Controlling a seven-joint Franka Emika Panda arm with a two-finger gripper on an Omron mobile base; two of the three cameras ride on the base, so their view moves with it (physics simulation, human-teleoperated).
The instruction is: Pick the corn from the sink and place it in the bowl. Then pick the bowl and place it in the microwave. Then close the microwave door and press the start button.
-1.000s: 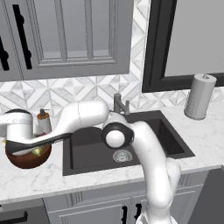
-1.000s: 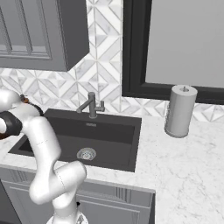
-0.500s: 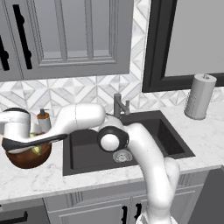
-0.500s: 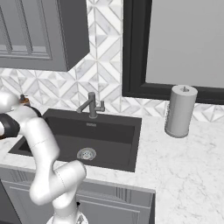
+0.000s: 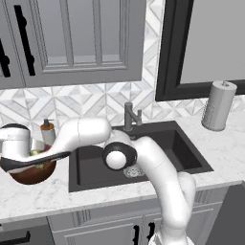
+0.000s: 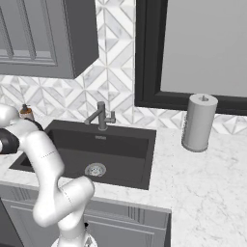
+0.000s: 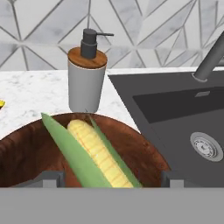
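The corn, yellow kernels in a green husk, lies slanted inside the reddish-brown bowl. That bowl stands on the counter left of the dark sink. My gripper hangs just over the bowl, open, its fingertips standing clear of the corn on either side. From the left base view the hand sits above the bowl's rim. The sink holds nothing but its drain. The microwave and its door are out of view.
A grey soap dispenser stands right behind the bowl, against the tiled wall. The faucet rises at the sink's back edge. A paper towel roll stands on the counter at the far right. Grey cabinets hang above.
The open jaws have come down over the corn, which still rests in the bowl. The hand has stayed over the bowl.
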